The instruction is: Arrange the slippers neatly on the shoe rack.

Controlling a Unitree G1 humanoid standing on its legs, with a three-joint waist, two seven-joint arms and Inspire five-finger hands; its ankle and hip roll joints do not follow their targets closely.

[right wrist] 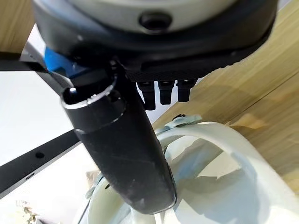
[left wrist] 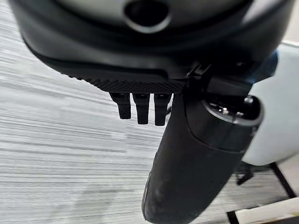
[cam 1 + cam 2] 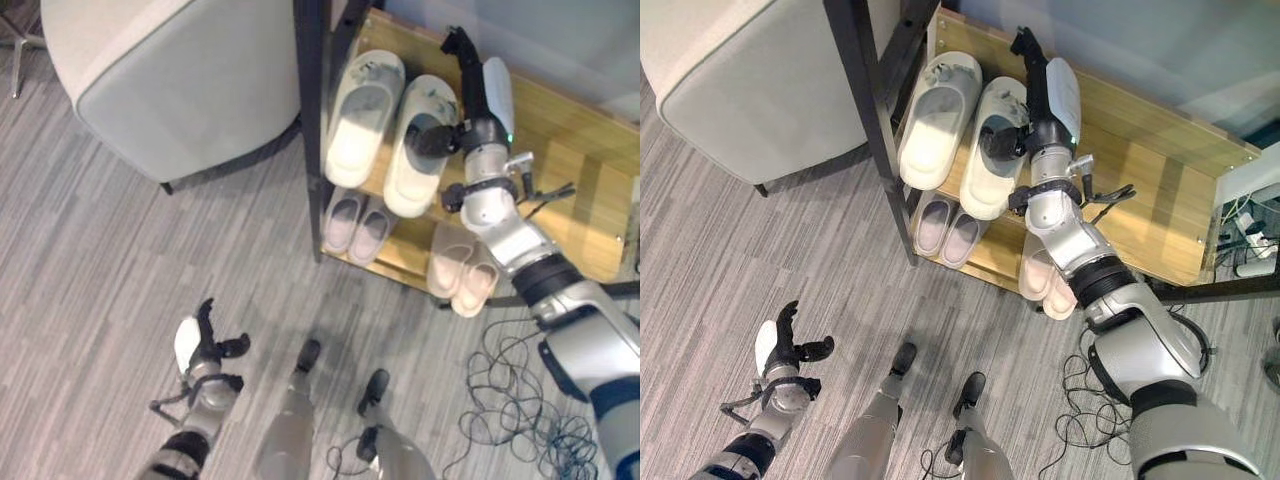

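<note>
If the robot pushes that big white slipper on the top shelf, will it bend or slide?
The slipper beside the right robot hand looks thick and moulded, so it probably stays stiff. It lies flat on the smooth wooden shelf, so a push would likely slide it, not tip it. It looks hollow and foamy, so probably light.

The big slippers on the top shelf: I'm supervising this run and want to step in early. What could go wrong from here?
1. The right hand reaches over the right-hand big slipper, thumb by its strap; drawing back could drag it askew.
2. Both big slippers' heels overhang the top shelf front edge, so a nudge might tip one onto the pairs below.
3. The left-hand big slipper lies close beside, so a sideways push may shift it too.
</note>
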